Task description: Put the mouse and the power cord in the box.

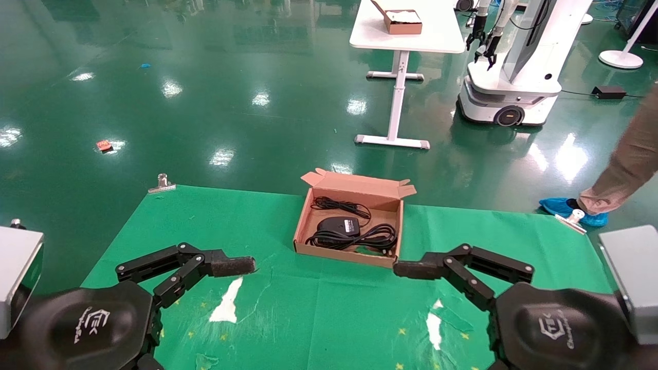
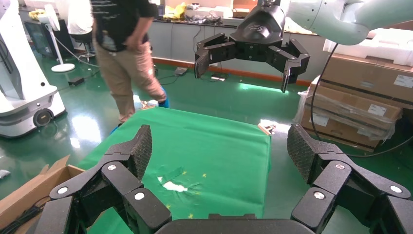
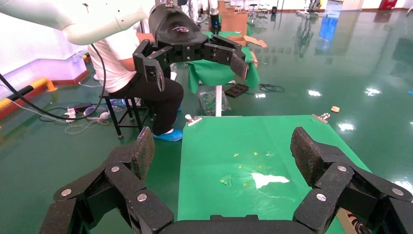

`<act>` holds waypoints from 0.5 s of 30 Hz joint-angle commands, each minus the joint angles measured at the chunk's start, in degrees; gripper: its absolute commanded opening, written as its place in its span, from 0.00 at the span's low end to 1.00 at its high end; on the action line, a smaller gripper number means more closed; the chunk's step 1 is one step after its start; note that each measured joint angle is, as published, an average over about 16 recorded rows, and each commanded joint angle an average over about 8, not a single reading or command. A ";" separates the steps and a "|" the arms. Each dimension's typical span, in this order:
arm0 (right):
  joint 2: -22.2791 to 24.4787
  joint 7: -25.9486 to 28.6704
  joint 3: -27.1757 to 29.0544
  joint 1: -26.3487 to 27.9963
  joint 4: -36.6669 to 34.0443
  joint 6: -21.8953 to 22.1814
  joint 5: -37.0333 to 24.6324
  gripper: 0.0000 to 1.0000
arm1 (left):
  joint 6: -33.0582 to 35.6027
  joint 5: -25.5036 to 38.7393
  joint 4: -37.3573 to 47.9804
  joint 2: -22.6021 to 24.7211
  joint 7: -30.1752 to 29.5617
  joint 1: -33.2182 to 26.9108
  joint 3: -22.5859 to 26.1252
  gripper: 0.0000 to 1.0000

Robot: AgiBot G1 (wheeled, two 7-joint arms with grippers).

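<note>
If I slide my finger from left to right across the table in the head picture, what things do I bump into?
Left tool → the box holding the mouse and the power cord → right tool → a metal clip at the table's right edge.

Left gripper [image 2: 217,156] above the green cloth [image 2: 209,146].
Its jaws stand wide apart; the right gripper [image 2: 246,66] hangs opposite, also spread.
</note>
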 commanded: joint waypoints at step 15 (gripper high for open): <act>-0.21 -0.26 -0.25 0.58 -0.72 0.20 -0.44 1.00 | -0.37 0.23 0.28 0.28 0.03 -0.13 0.16 1.00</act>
